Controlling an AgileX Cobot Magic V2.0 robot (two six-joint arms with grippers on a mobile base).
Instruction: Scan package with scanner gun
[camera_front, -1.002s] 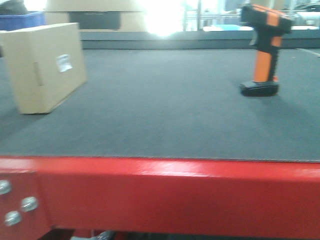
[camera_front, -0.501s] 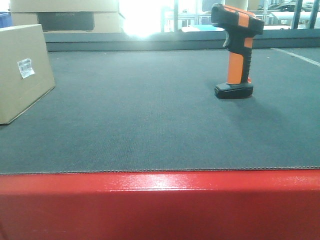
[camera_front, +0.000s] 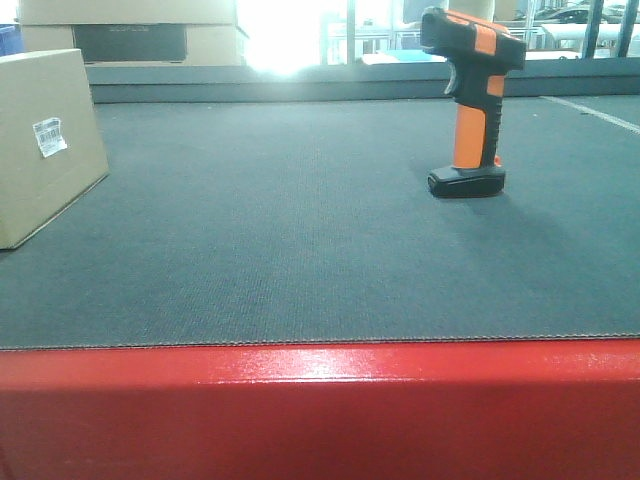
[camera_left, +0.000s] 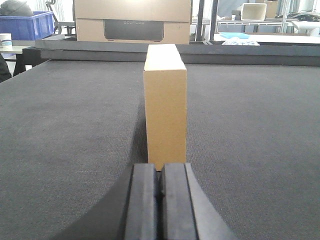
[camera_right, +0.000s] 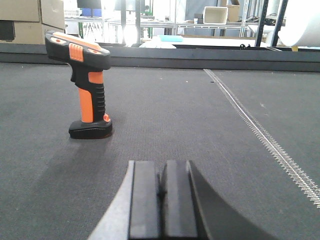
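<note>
Tan cardboard marks the package (camera_front: 45, 150), a slim box standing on edge at the left side of the dark grey mat (camera_front: 300, 240), partly cut off by the edge of the front view. Its broad face carries a small white label (camera_front: 50, 135) and is turned toward the middle of the mat. In the left wrist view the same package (camera_left: 166, 110) shows only its narrow end, upright and straight ahead of the left gripper (camera_left: 160, 175). That gripper's two black fingers are pressed flat together with nothing between them. Their tips overlap the foot of the box in the picture, and whether they touch it I cannot tell. The scanner gun (camera_front: 470, 100) stands upright on its flat black foot toward the right of the mat, well apart from the package, its black and orange head pointing left. From the right wrist view the scanner gun (camera_right: 87, 85) sits ahead and to the left of the right gripper (camera_right: 162, 175), clearly apart from it. This gripper's fingers are likewise closed against each other and hold nothing. A pale stitched seam (camera_right: 260, 135) runs along the mat to the right. A glossy red frame (camera_front: 320, 410) borders the near edge, and larger cardboard boxes (camera_left: 132, 22) with a dark panel stand beyond the far edge, beside a blue bin (camera_left: 30, 25).
</note>
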